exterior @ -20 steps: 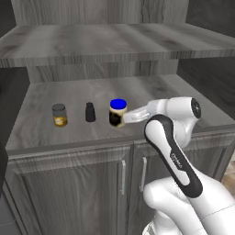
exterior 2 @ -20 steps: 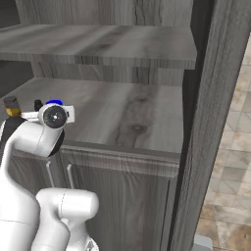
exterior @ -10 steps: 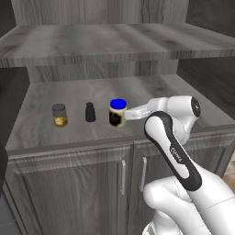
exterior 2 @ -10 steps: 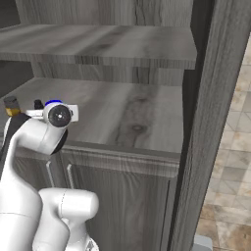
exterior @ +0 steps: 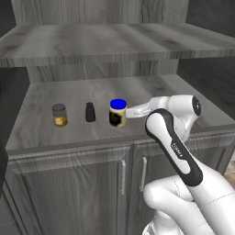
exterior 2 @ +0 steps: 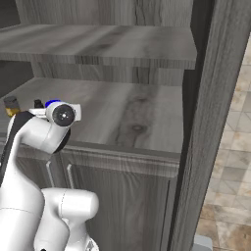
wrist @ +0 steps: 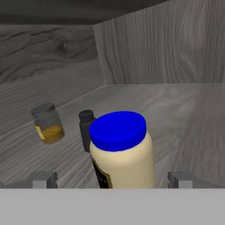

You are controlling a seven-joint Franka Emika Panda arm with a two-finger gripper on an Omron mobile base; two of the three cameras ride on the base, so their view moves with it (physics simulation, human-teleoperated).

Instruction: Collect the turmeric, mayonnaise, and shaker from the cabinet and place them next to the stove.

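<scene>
While gripper point(wrist: 112, 179) sits wide open just short of mayonnaise point(exterior: 117, 113), nothing gripped; turmeric point(exterior: 59, 114), shaker point(exterior: 90, 112) and mayonnaise all on cabinet point(exterior: 69, 156) shelf. Nothing collected; all three left to carry.

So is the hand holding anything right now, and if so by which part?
Nothing is held. The hand is open, its fingertips just short of the mayonnaise without closing on it.
</scene>
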